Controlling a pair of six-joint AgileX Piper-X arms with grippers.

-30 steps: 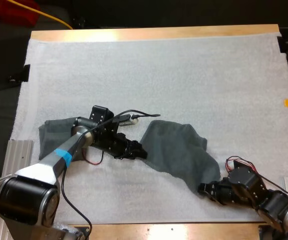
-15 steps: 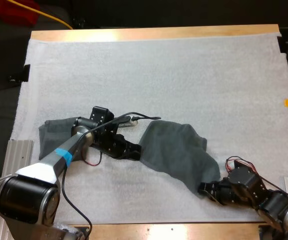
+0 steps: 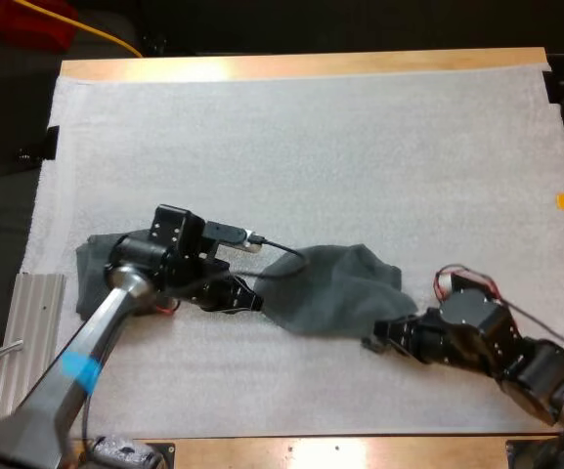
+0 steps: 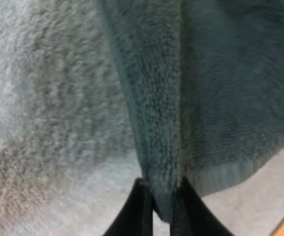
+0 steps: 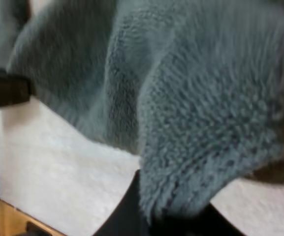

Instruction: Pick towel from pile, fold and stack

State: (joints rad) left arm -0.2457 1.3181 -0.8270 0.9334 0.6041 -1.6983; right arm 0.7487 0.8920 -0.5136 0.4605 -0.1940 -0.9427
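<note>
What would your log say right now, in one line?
left claw: shut on towel | right claw: shut on towel | other towel: under left arm

No letters, numbers, labels or brand marks can be read anywhere, neither on the grey-green towel (image 3: pixel 332 285) nor on the white mat (image 3: pixel 360 147) around it.

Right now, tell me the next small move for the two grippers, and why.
Probably draw the grippers apart to pull the towel flat. The left gripper and right gripper each pinch an edge, and the towel is bunched between them, too slack to fold.
</note>
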